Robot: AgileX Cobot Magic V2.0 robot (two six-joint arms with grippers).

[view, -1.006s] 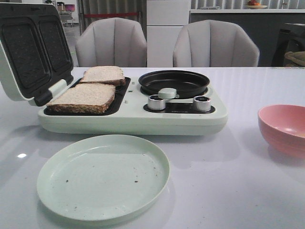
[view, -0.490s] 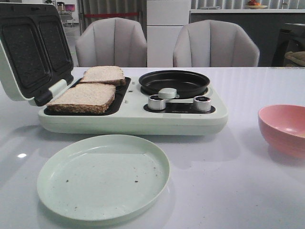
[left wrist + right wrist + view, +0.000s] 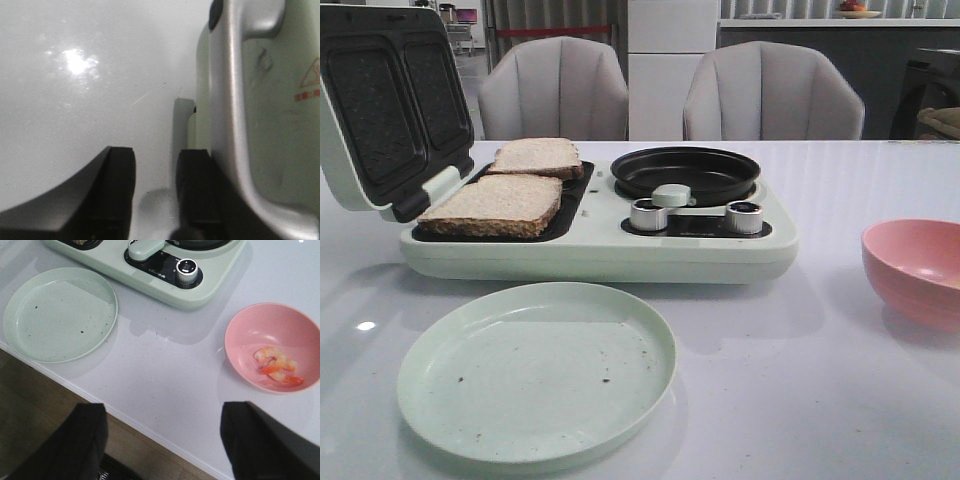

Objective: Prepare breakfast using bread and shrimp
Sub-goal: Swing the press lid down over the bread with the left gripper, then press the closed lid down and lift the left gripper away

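Gleaming white table (image 3: pixel 820 380), grey chairs (image 3: pixel 772 92)

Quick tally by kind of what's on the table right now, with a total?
Bread slices: 2, and, on the open breakfast maker
Breakfast maker: 1
Green plate: 1
Pink bowl: 1
Shrimp cluster in the bowl: 1; separate pieces cannot be counted
Total: 6

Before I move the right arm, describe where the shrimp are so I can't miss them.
Start at the pale green breakfast maker on the white table. To its right stands a pink round bowl, the only pink dish. The small curled orange-and-white shrimp lie inside it.
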